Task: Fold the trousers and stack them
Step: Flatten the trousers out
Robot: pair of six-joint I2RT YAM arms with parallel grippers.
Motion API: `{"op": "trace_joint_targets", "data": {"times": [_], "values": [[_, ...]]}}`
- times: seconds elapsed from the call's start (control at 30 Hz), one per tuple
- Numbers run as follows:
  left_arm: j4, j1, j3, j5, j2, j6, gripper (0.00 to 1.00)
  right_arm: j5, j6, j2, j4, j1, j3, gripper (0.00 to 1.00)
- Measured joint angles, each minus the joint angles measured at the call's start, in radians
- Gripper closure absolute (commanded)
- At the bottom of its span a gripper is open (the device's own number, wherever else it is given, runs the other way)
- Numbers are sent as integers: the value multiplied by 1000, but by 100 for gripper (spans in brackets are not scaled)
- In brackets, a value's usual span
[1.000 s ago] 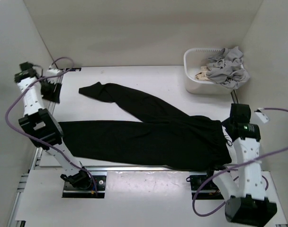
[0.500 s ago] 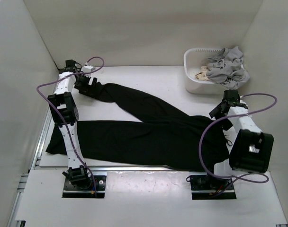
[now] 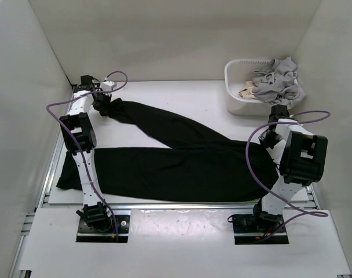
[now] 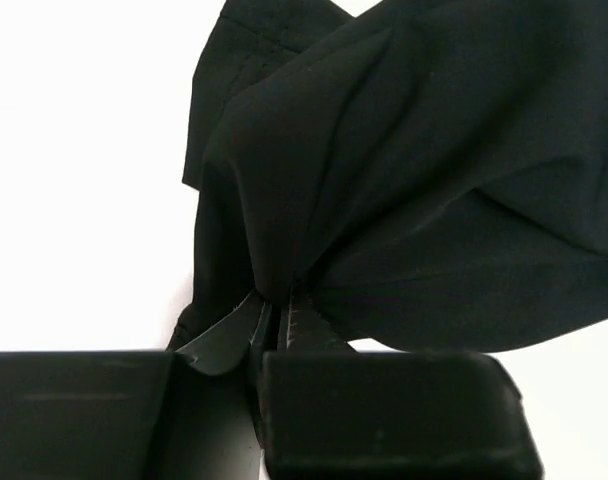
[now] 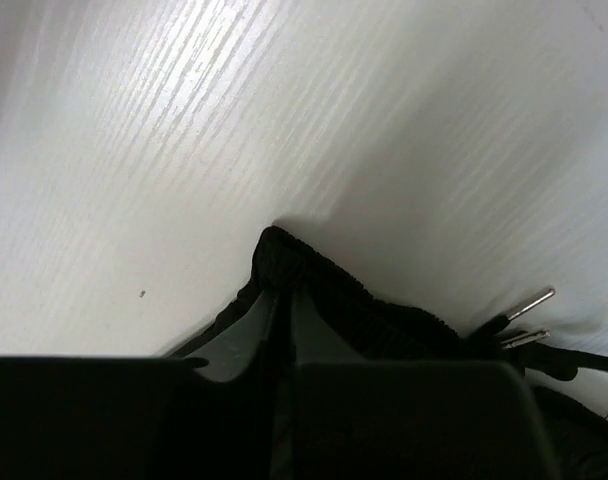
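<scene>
The black trousers [image 3: 182,165] lie spread flat across the white table [image 3: 182,95], waist to the right. One leg runs left along the near side and the other angles to the far left. My left gripper [image 3: 101,106] is at the far-left leg end, shut on a bunched pinch of the hem fabric [image 4: 284,250]; its fingertips [image 4: 277,300] meet on the cloth. My right gripper [image 3: 270,139] sits at the far corner of the waist, shut on the ribbed waistband [image 5: 324,275]. Two metal drawstring tips [image 5: 529,300] lie beside it.
A white basket [image 3: 237,101] stands at the far right with light grey garments [image 3: 277,81] and a beige cloth [image 3: 248,90] in it. Walls close in on the left, back and right. The near leg's end [image 3: 66,176] reaches the table's left edge.
Both grippers have gone from open to shut, the left on the far leg's hem and the right on the waistband corner. The right arm has shifted slightly towards the waist.
</scene>
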Motion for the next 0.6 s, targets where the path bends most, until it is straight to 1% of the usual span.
{"op": "trace_joint_targets", "data": {"times": [0.13,0.17,0.2,0.27,0.33,0.37,0.43,0.47,0.53,0.6], "values": [[-7,-1,-87,-34,-59,23,86,0,6,-4,0,-2,-1,100],[-16,-2,-116,-50,-81,32,86,5,6,-11,0,-2,-4,94],[-26,-2,-140,-63,-101,39,86,10,5,-24,0,-2,-11,92],[-43,-2,-193,-97,-147,54,86,16,-6,-68,-5,0,-37,91],[-56,-2,-251,-135,-211,66,86,26,-17,-131,-25,-2,-66,79],[-61,-2,-278,-149,-245,73,86,30,-27,-164,-31,-3,-80,62],[-57,-2,-337,-166,-314,83,86,32,-49,-221,-45,-8,-96,49],[-60,-2,-366,-174,-346,86,86,29,-58,-243,-50,-8,-99,42],[-64,-2,-409,-186,-389,87,86,21,-79,-278,-55,-10,-99,36],[-69,-2,-432,-196,-401,84,86,4,-95,-293,-66,-12,-89,34]]}}
